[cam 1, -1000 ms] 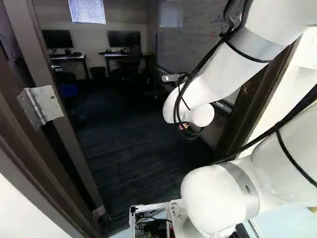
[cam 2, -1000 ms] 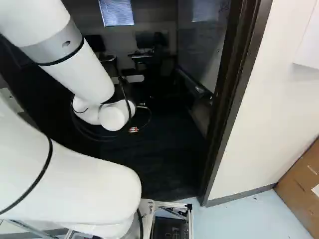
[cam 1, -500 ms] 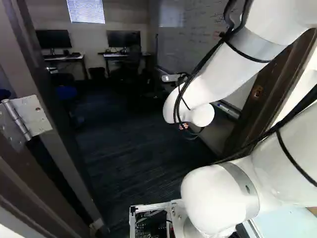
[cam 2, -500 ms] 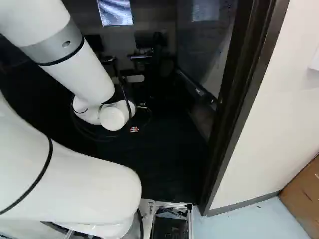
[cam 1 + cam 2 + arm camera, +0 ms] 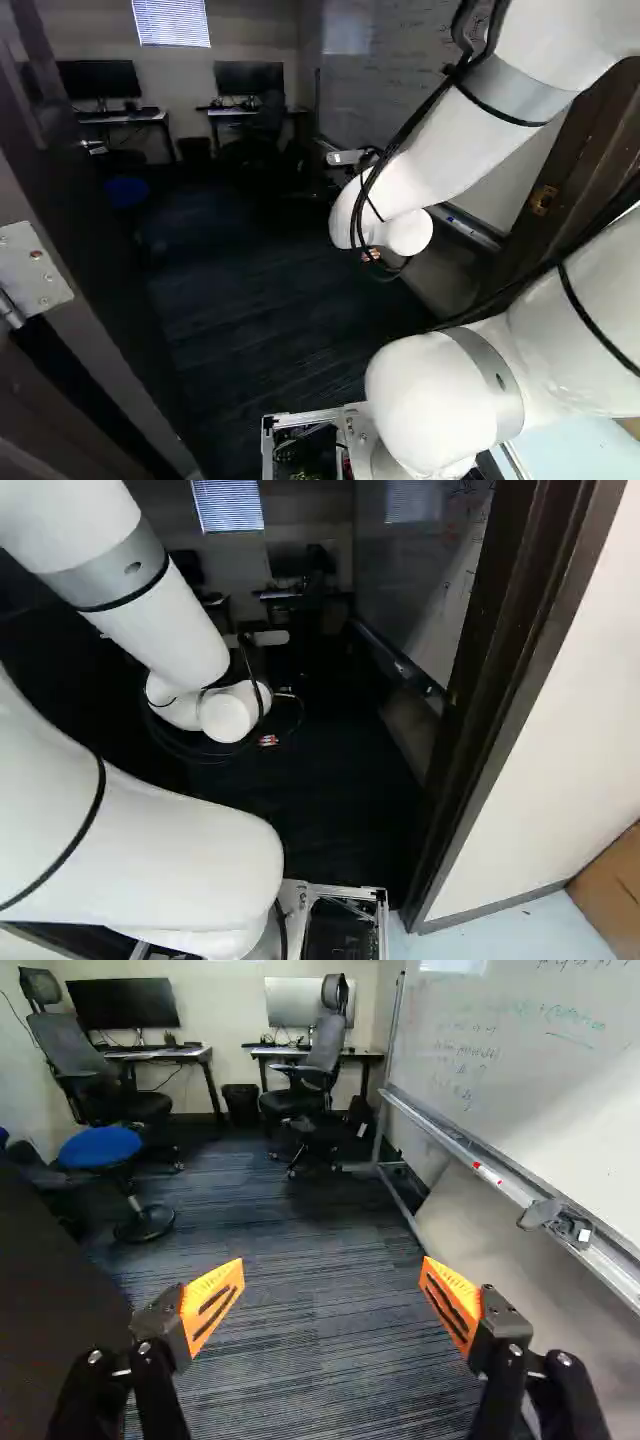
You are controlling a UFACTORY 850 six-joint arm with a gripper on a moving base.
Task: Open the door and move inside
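The gripper (image 5: 371,255) shows only as a small orange-red patch below the white wrist in the left base view. In the wrist view the gripper (image 5: 331,1305) stands open, its orange pads wide apart over dark carpet, nothing between them. The dark door (image 5: 90,230) stands swung open into the room at the left of the left base view, with its hinge (image 5: 30,275) near and its handle (image 5: 93,147) farther in. In the wrist view the door (image 5: 50,1300) lies beside the left finger, apart from it. The doorway's right frame (image 5: 510,680) stands right of the arm.
Ahead are a blue stool (image 5: 100,1148), office chairs (image 5: 305,1080), desks with monitors (image 5: 122,1005) and a bin (image 5: 241,1105). A whiteboard (image 5: 530,1080) on a metal stand runs along the right. Outside the frame are a white wall (image 5: 570,760) and brown cabinet (image 5: 615,880).
The base has moved forward into the doorway: hinge and right frame have slid outward and nearer in the base views. The arm holds its pose against its lowest joint.
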